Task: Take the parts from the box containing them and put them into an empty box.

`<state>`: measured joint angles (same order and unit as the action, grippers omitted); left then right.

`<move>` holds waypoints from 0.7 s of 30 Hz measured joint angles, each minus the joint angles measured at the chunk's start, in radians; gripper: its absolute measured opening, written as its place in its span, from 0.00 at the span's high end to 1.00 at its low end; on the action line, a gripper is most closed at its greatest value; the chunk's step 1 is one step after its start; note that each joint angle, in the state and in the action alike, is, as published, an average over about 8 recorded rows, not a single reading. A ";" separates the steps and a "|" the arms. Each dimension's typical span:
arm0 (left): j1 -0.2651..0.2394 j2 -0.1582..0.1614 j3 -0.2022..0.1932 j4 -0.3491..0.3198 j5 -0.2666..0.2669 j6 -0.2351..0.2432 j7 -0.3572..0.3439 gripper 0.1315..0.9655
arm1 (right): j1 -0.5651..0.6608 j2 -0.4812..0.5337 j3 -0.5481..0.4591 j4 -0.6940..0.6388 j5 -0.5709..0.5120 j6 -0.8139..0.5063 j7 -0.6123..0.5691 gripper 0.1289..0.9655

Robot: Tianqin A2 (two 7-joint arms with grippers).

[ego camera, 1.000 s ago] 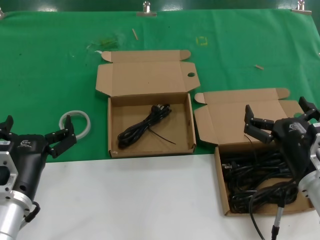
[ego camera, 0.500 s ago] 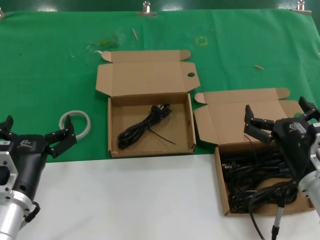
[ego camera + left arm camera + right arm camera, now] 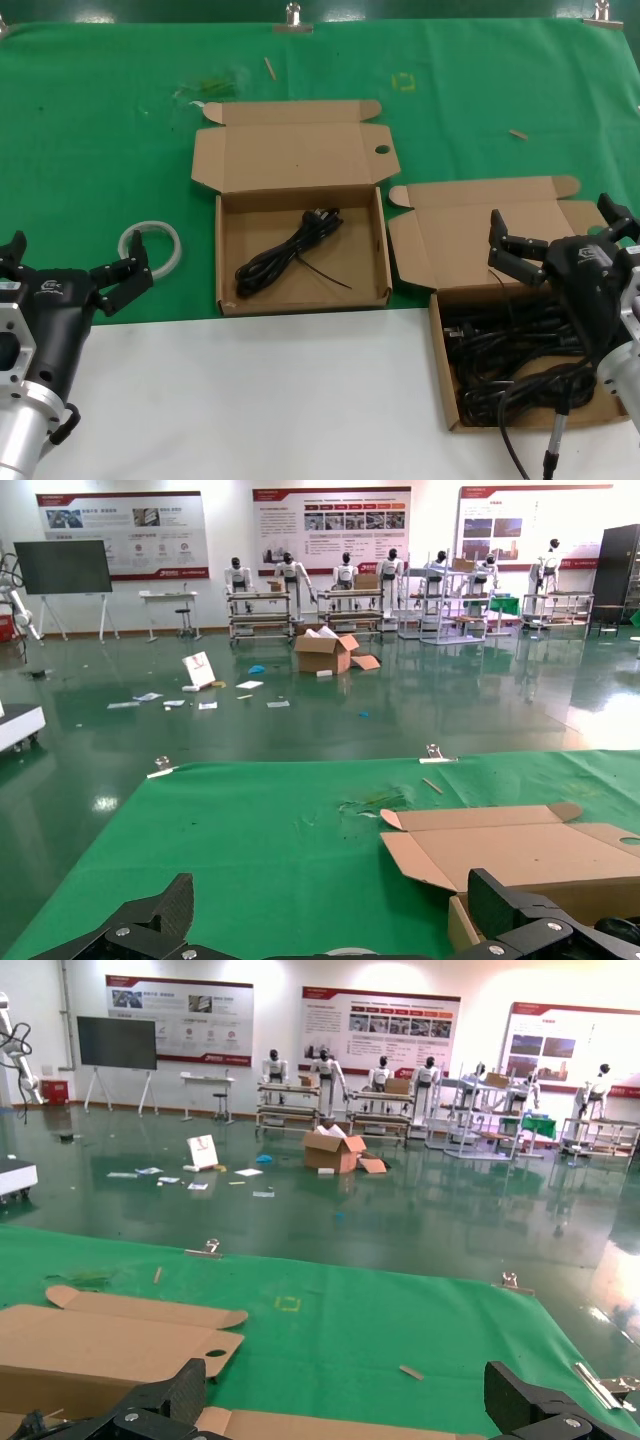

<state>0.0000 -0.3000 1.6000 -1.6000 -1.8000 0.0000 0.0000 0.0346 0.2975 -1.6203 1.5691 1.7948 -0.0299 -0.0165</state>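
Observation:
The right cardboard box [image 3: 470,228], lid flap open, holds a tangle of several black cords [image 3: 512,352]. My right gripper [image 3: 553,226] hovers open over that box's back edge and flap, nothing between its fingers. The middle box [image 3: 300,298] lies open with one coiled cord bundle [image 3: 288,254] inside. My left gripper [image 3: 72,258] waits open at the near left, beside the whitish ring [image 3: 150,245]. In the left wrist view the open left gripper [image 3: 335,920] faces the middle box's flap [image 3: 520,850]. The right wrist view has the open right gripper [image 3: 350,1395] above a flap edge [image 3: 300,1426].
Green cloth [image 3: 100,120] covers the far table, with a white surface [image 3: 250,400] at the near side. Small scraps [image 3: 518,133] lie on the cloth and clips [image 3: 293,18] hold its far edge. A cable [image 3: 555,440] hangs by my right arm.

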 joint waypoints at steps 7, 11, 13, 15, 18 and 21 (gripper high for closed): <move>0.000 0.000 0.000 0.000 0.000 0.000 0.000 0.00 | 0.000 0.000 0.000 0.000 0.000 0.000 0.000 0.00; 0.000 0.000 0.000 0.000 0.000 0.000 0.000 0.00 | 0.000 0.000 0.000 0.000 0.000 0.000 0.000 0.00; 0.000 0.000 0.000 0.000 0.000 0.000 0.000 0.00 | 0.000 0.000 0.000 0.000 0.000 0.000 0.000 0.00; 0.000 0.000 0.000 0.000 0.000 0.000 0.000 0.00 | 0.000 0.000 0.000 0.000 0.000 0.000 0.000 0.00; 0.000 0.000 0.000 0.000 0.000 0.000 0.000 0.00 | 0.000 0.000 0.000 0.000 0.000 0.000 0.000 0.00; 0.000 0.000 0.000 0.000 0.000 0.000 0.000 0.00 | 0.000 0.000 0.000 0.000 0.000 0.000 0.000 0.00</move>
<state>0.0000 -0.3000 1.6000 -1.6000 -1.8000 0.0000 0.0000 0.0346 0.2975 -1.6203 1.5691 1.7948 -0.0299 -0.0165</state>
